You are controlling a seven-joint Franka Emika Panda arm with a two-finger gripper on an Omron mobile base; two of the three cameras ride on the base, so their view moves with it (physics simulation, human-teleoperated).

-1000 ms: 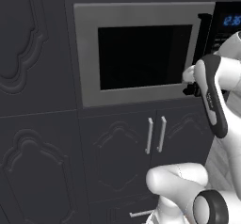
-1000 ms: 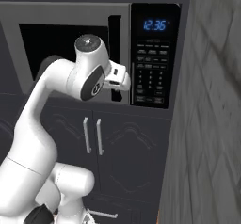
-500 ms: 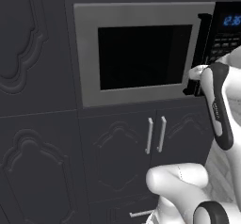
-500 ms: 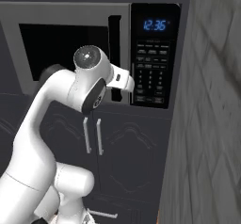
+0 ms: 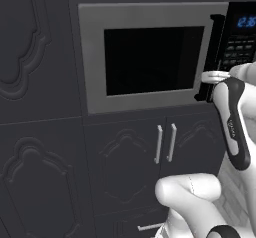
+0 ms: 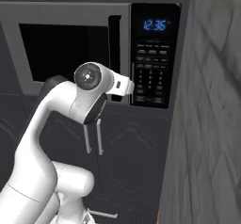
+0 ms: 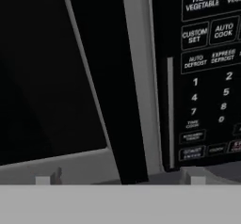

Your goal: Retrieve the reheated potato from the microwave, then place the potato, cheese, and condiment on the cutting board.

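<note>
Setting: a dark kitchen wall of panelled cabinets, with a rough grey stone wall [image 6: 207, 100] along the right edge of the right base view.

The hand [image 5: 206, 88] sits at the lower end of the microwave's black bar handle [image 5: 214, 52], at the right edge of the door. In the left base view the hand's white body lies against the foot of the bar, with the black-trimmed arm link just to its right. In the hand view the two fingertips [image 7: 43, 180] barely rise at the bottom edge, well apart, one on each side of the handle [image 7: 106, 77], which runs up between them on a slant. The hand is spread on both sides of the bar; whether the fingers touch it cannot be told.

The microwave [image 5: 145, 47] is built into the cabinets. Its door is closed, flush with the grey frame. The large window [image 5: 152, 59] is black and nothing inside can be made out, so the potato's position cannot be told.

Just right of the handle is the black keypad [image 6: 151, 72], with a blue display [image 6: 155, 25] above it reading 12:36.

Below the microwave is a pair of cabinet doors with two pale upright handles [image 5: 165, 143] side by side.
</note>
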